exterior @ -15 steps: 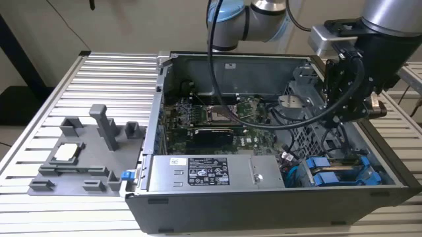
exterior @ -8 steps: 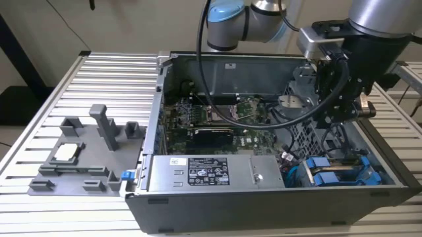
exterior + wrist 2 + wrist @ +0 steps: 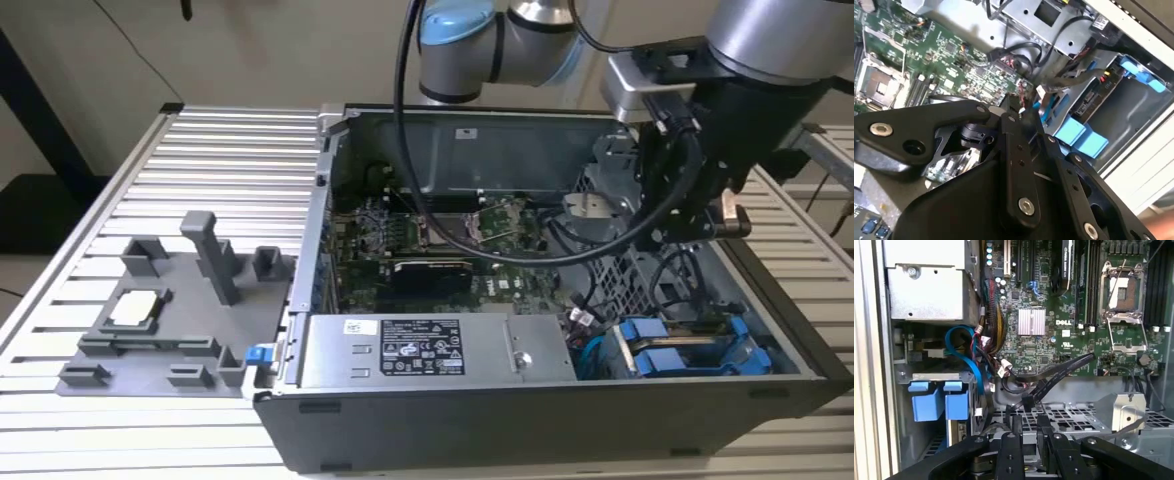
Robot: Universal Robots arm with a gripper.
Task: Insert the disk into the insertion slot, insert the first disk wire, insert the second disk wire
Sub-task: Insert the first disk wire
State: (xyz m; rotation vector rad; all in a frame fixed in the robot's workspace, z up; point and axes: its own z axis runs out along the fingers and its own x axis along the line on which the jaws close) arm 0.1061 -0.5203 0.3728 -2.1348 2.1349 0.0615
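I am hanging my one arm (image 3: 763, 40) over the one open case (image 3: 400, 440), toward the exterior view's right. The case is lying on the slatted bench (image 3: 227, 150). My pincer (image 3: 1030, 418) is hovering above the perforated cage (image 3: 1074, 416), and it is partly open and gripping nothing. Nearest to it, two black wires (image 3: 1056, 371) are trailing off the board (image 3: 1054, 340), and the plug (image 3: 1029, 401) of one is hanging just beyond the pincer's tip.

In the corner of the case, the slot (image 3: 934, 376) is holding two blue-framed units. One blue carrier (image 3: 924, 402) is sitting just beside a second blue carrier (image 3: 956, 401), both pushed in. The disk is one of these two, but I cannot tell which. One blue cable (image 3: 971, 347) is looping down next to them.

One labelled power box (image 3: 427, 350) is lying along the case's near edge. One socket (image 3: 1124, 295) on the board is standing open. Outside the case, toward the exterior view's left, one grey tray (image 3: 147, 330) is resting on the bench.
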